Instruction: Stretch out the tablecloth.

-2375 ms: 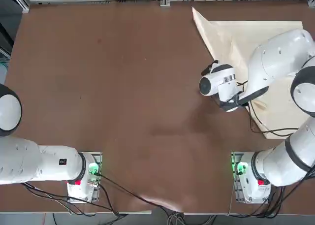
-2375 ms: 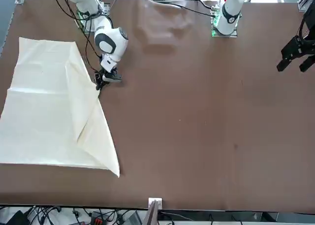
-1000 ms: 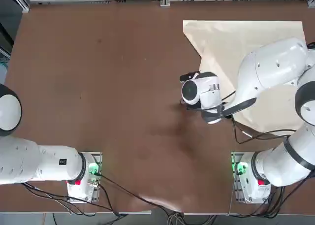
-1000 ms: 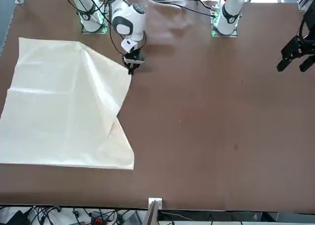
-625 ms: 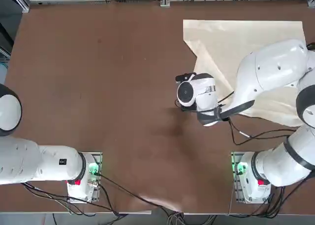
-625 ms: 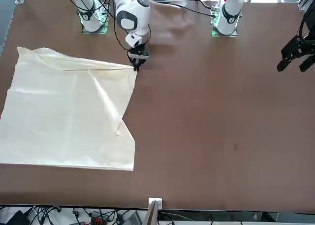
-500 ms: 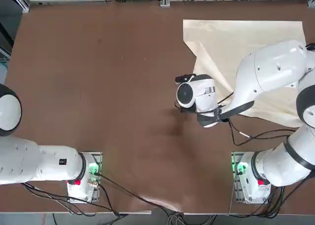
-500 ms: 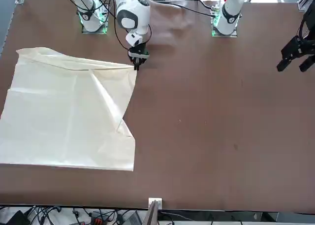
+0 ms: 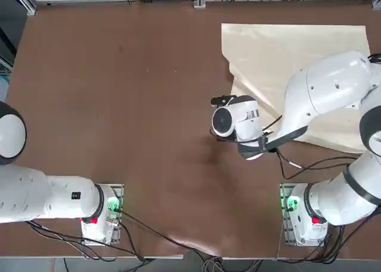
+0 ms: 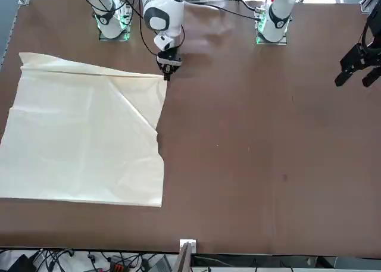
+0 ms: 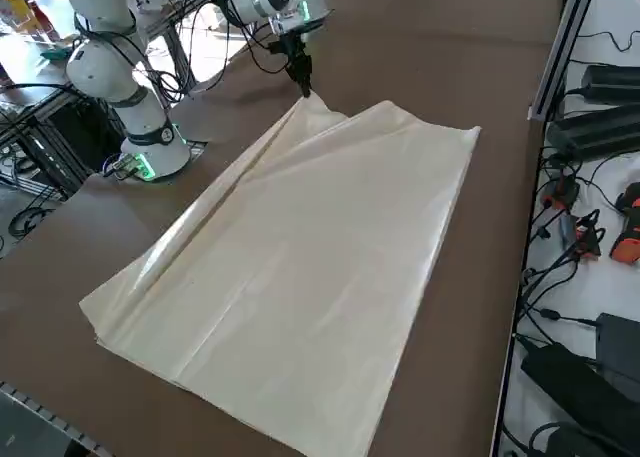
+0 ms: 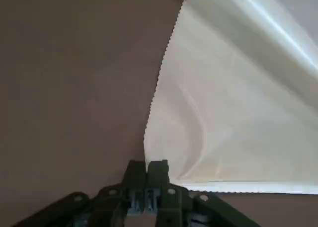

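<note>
The cream-beige tablecloth point(image 10: 83, 135) lies spread over the robot's right side of the brown table point(image 10: 268, 135). It is nearly flat, with one diagonal crease running across near the held corner. My right gripper point(image 10: 167, 74) is shut on the cloth's corner nearest the table's middle on the robot's side, just above the surface. In the right wrist view the fingertips point(image 12: 157, 168) pinch the serrated corner of the tablecloth point(image 12: 233, 108). The right side view shows the gripper point(image 11: 303, 85) at the far corner of the tablecloth point(image 11: 310, 247). From overhead, the wrist hides the grip; the tablecloth point(image 9: 292, 52) stops short of the far edge.
The right arm's base point(image 9: 297, 215) stands at the near table edge. The left gripper point(image 10: 360, 63) hangs over the opposite side. Cables and devices point(image 11: 590, 227) lie on a white strip beyond the table's far edge. Bare brown table covers the left half.
The right gripper has pulled the corner toward the robot and slightly toward the table's middle. The folded flap has opened out and the near edge now runs almost straight.
</note>
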Tool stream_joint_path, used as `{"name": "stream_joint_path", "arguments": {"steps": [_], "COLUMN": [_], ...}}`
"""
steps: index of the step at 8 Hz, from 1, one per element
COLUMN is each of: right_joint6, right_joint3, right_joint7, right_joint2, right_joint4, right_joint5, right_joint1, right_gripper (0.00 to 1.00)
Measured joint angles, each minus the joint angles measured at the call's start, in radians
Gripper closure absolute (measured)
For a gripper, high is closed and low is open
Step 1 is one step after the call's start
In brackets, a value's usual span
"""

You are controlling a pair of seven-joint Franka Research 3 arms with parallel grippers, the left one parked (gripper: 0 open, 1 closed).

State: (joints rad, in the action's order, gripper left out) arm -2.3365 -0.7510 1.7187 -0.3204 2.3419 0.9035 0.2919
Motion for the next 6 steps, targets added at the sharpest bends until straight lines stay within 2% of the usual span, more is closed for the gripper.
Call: {"name": "stream_joint_path", "arguments": {"steps": [2, 3, 6], "right_joint6": [0.007, 0.013, 0.023], "right_joint3": [-0.041, -0.087, -0.275], "right_joint7": [0.029, 0.045, 0.076], "right_joint2": [0.000, 0.000, 0.001], "right_joint4": [0.005, 0.012, 0.036], "right_joint5": [-0.007, -0.009, -0.015], "right_joint1": [-0.019, -0.051, -0.206], "right_gripper": [0.99, 0.99, 0.97]}}
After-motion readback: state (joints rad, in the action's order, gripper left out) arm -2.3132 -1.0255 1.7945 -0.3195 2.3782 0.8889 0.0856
